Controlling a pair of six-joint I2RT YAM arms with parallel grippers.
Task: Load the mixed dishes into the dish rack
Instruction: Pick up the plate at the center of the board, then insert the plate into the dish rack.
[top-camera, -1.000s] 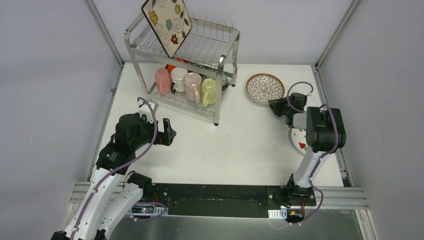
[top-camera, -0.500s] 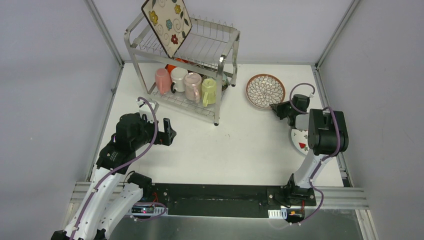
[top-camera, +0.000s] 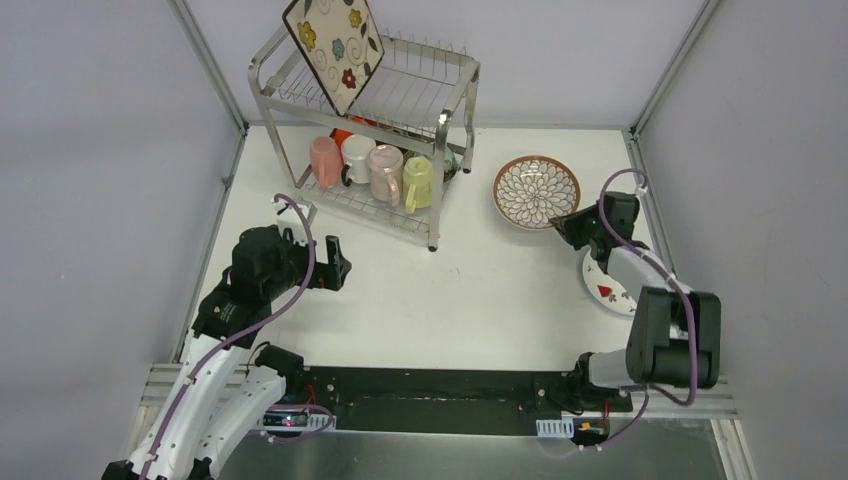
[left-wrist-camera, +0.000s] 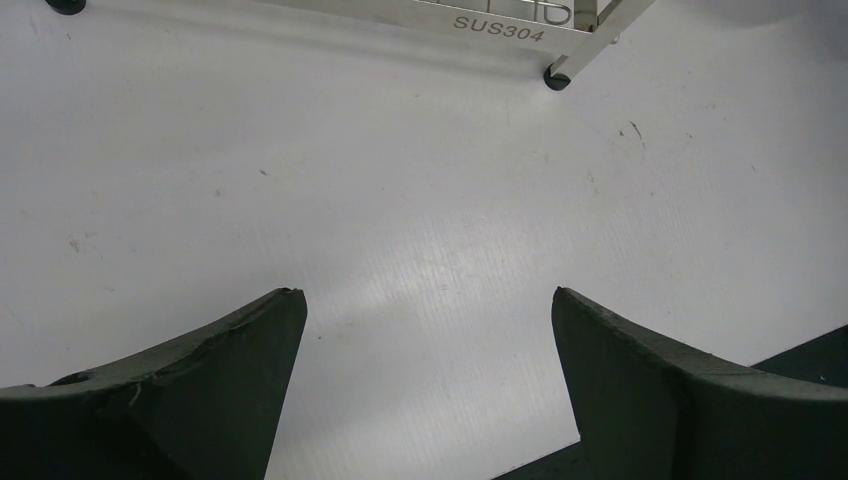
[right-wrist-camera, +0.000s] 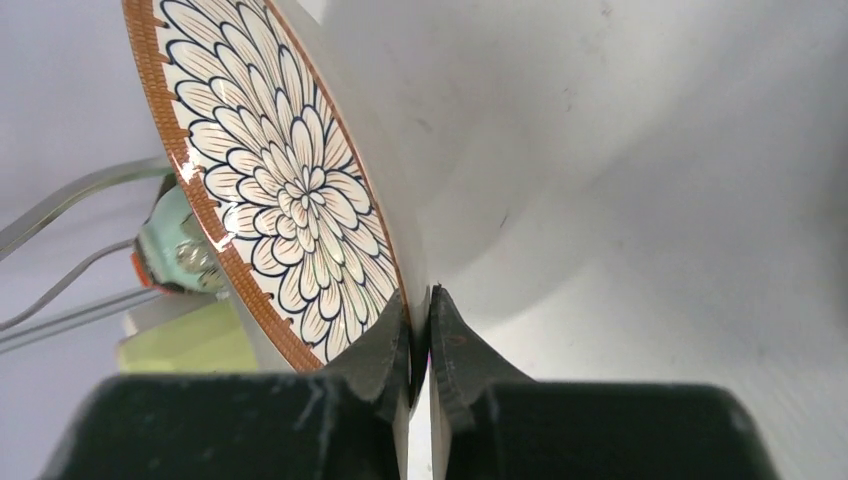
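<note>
— While the right fingers (right-wrist-camera: 392, 345) are clenching on item one, where is that item sitting?
— Item one, brown-rimmed petal-pattern plate (right-wrist-camera: 290, 190): being pinched at its near rim, one finger pressing the patterned face, the other the underside. It is rising off the bench (top-camera: 480, 290) at the held edge, to the right of the dish rack (top-camera: 262, 95). Whether its far edge is touching the bench, I cannot tell.
— Item two?
— White red-marked plate (top-camera: 603, 287): lying flat on the bench near the right side, partly under the right arm.
— Rack contents?
— Square floral cream plate (top-camera: 333, 45): leaning on edge on the upper tier. Lower tier, four standing in a row: pink mug (top-camera: 325, 160), white mug (top-camera: 357, 153), pale pink mug (top-camera: 385, 170), yellow-green mug (top-camera: 420, 182). An orange piece (top-camera: 343, 133) and a mint piece (right-wrist-camera: 175, 240) are showing behind them, possibly bowls; both mostly hidden.
— Left fingers?
— Left fingers (left-wrist-camera: 200, 400): standing spread wide, gripping nothing, hovering over the bench just in front of the rack's lower rail.
</note>
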